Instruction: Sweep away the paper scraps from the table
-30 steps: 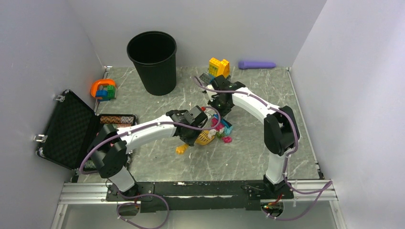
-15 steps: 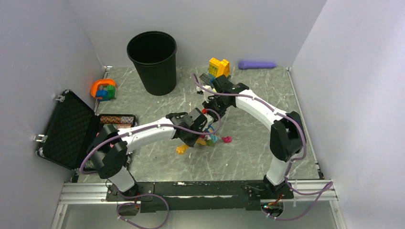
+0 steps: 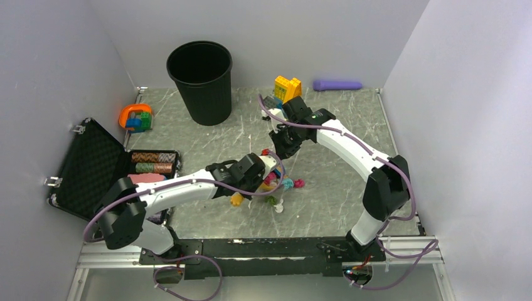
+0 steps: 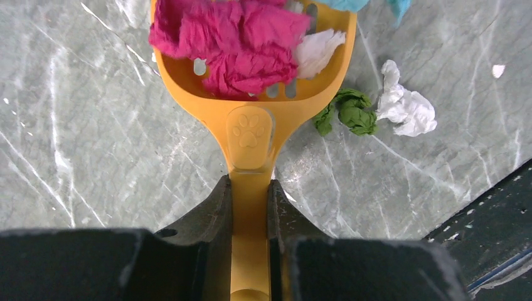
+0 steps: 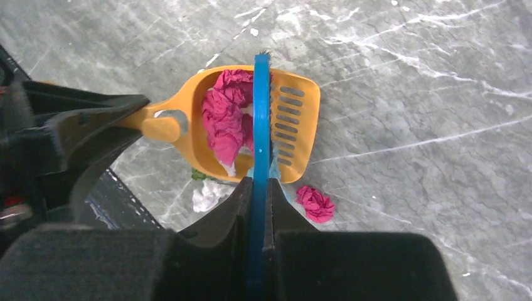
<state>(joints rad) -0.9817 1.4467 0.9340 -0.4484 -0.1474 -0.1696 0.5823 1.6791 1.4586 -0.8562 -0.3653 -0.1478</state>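
My left gripper (image 4: 250,188) is shut on the handle of the orange slotted scoop (image 4: 251,125). The scoop holds magenta paper scraps (image 4: 232,37) and a white one (image 4: 317,50). A green wad (image 4: 348,111) and a white wad (image 4: 408,110) lie on the table (image 3: 339,188) beside it. My right gripper (image 5: 258,185) is shut on a flat blue sweeping tool (image 5: 260,125), whose edge stands over the scoop (image 5: 295,125). A magenta wad (image 5: 315,204) lies on the table just past the scoop's mouth. From above, the scraps (image 3: 285,183) cluster between both grippers.
A black bin (image 3: 199,81) stands at the back left. A yellow-and-blue brick build (image 3: 287,88) and a purple cylinder (image 3: 337,84) lie at the back. An orange piece with bricks (image 3: 135,117) and an open black case (image 3: 91,169) are at the left.
My left arm has turned the scoop slightly, almost in place. The right gripper has shifted slightly left with the blue tool. A white and a green wad now lie exposed.
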